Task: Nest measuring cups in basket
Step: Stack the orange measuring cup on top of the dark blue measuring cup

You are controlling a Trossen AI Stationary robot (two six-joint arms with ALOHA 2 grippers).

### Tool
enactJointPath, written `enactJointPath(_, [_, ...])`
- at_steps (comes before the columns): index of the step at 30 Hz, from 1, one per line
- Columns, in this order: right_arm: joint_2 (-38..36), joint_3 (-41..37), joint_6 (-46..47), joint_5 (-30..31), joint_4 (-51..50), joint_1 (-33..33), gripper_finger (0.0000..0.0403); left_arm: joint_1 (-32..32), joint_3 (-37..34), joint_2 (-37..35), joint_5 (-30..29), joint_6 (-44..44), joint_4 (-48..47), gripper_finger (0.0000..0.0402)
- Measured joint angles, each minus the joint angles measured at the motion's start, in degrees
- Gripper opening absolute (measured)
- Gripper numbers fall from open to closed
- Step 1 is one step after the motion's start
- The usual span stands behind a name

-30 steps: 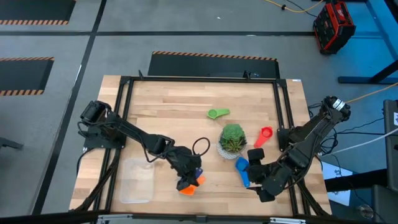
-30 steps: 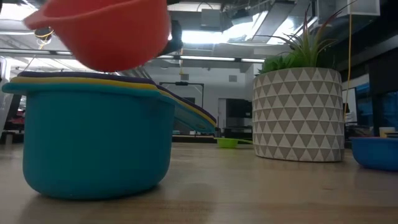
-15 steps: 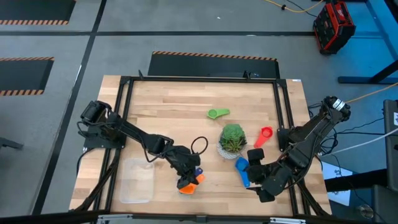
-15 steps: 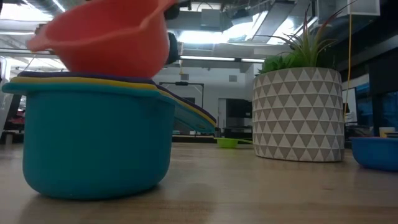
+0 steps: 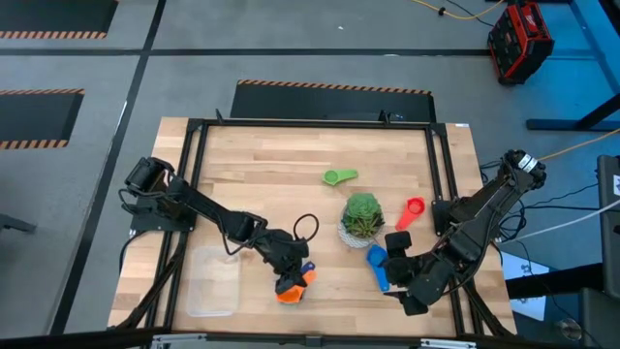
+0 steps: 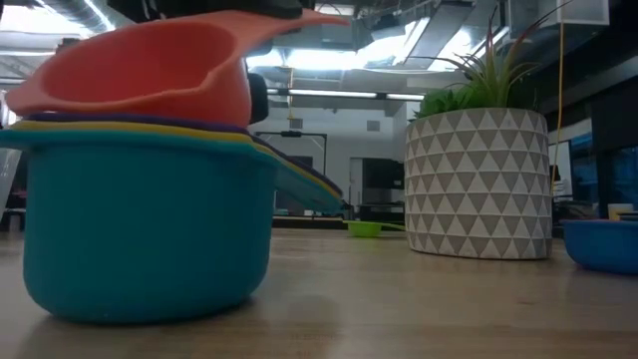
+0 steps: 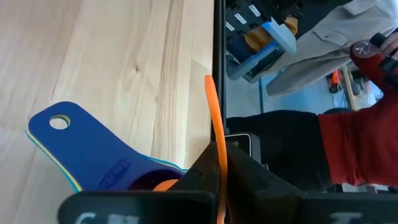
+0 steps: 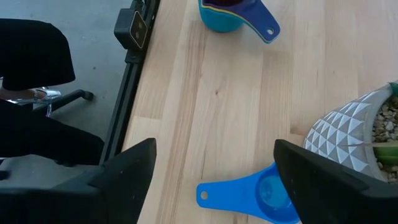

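While the left gripper pinches the orange measuring cup by its flat handle, the cup sits tilted on the stack, whose outermost cup is teal with yellow and dark blue rims showing inside it. In the low view the orange bowl appears to rest on those rims, handle end raised. To seat it well, I judge the gripper should level the cup and line its handle up with the stacked dark blue handle before the fingers let go, so it drops flush rather than perching askew.

The stack stands on bare wood near the table's front edge, just beside the clear basket, not in it. A light blue cup lies close under the right gripper, whose fingers are spread wide and hold nothing, beside the potted plant. A red cup and a green cup lie farther back, still unnested.
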Motion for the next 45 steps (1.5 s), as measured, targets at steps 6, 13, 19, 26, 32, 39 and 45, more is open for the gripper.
enactJointPath(6, [0.0, 0.0, 0.0, 0.0, 0.0, 0.0, 0.0328, 0.0, 0.0, 0.0, 0.0, 0.0, 0.0, 0.0009])
enactJointPath(13, [0.0, 0.0, 0.0, 0.0, 0.0, 0.0, 0.0328, 0.0, 0.0, 0.0, -0.2, 0.0, -0.2, 0.0059])
enactJointPath(19, [0.0, 0.0, 0.0, 0.0, 0.0, 0.0, 0.0328, 0.0, 0.0, 0.0, -2.8, 0.3, -0.6, 0.0105])
enactJointPath(26, [0.0, 0.0, 0.0, -0.1, 0.0, 0.0, 0.0328, 0.0, 0.0, 0.0, -4.7, 0.5, -1.9, 0.0136])
enactJointPath(32, [0.0, 0.0, 0.0, -0.1, 0.0, 0.0, 0.0328, 0.0, 0.0, 0.0, -7.6, 3.3, -3.8, 0.0145])
enactJointPath(39, [0.0, 0.0, 0.0, -0.1, 0.0, 0.0, 0.0328, 0.0, 0.0, 0.0, -10.5, 6.2, -4.2, 0.0145])
enactJointPath(45, [0.0, 0.0, 0.0, -0.1, 0.6, 0.0, 0.0328, 0.0, 0.0, 0.0, -11.6, 6.5, -4.2, 0.0142])
